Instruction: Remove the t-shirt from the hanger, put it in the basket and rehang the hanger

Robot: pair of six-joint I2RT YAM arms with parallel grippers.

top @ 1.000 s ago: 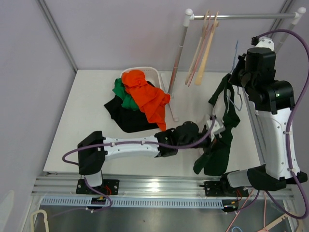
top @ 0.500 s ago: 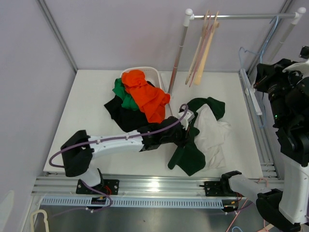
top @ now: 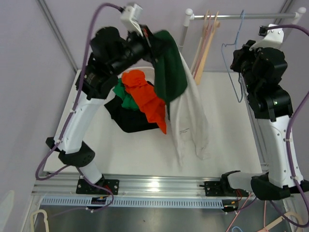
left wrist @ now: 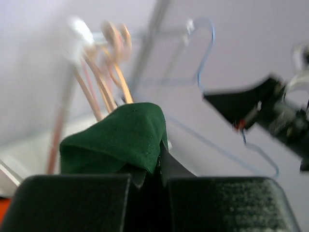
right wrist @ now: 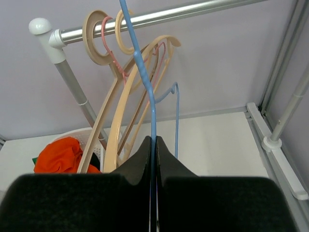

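1. While the white table (top: 227, 121) bears a heap of orange, green and black clothes (top: 145, 96) spilling from a white basket (top: 153, 72), we judge that none of it belongs to this step.
2. We see the green-and-white t-shirt (top: 186, 111) hanging in the air, high over the middle of the table and well apart from its hanger. We cannot tell whether its lower edge touches the surface.
3. We find the clothes rail (top: 241, 16) at the far right, carrying several wooden hangers (top: 203, 48).
4. We see the blue wire hanger (right wrist: 153, 111) bare, with its hook up by the rail. We cannot tell whether it rests on the rail.
5. We see the left gripper (left wrist: 149, 171) clamped tight on a fold of the shirt's green cloth. The right gripper (right wrist: 154, 145) pinches the hanger's wire with its jaws almost together.
6. We judge the separation done. The next move calls for lowering the shirt onto the table or the heap and releasing it, and for seating the hanger's hook over the rail before the right jaws let go.
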